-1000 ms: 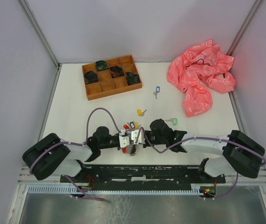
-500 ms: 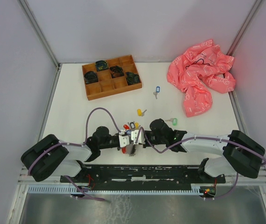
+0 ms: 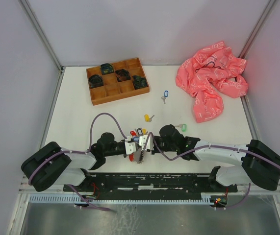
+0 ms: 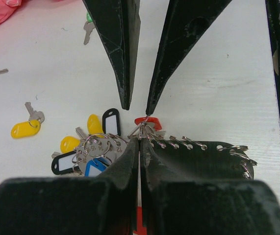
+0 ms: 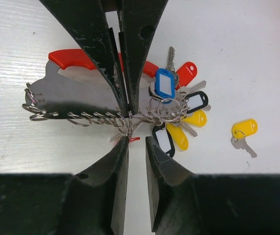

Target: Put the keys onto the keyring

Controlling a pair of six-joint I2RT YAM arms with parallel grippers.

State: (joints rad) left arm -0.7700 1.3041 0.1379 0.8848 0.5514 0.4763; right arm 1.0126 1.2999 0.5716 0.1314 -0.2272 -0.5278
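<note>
Keyring (image 4: 144,121), thin silvery metal with red loop: we find left gripper (image 4: 140,142) clamped on it, right gripper (image 5: 137,139) newly parted, threading likely done.

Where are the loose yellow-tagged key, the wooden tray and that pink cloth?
yellow-tagged key (image 5: 244,128), right wrist view, on its yellow tag.
wooden tray (image 3: 120,97), top view, on its near wall.
pink cloth (image 3: 211,81), top view, on its crumpled middle.

walls (image 3: 154,29): pale grey | table (image 3: 218,132): white | light: even

Lab robot cell: white table (image 3: 81,117), plain walls (image 3: 154,29).
</note>
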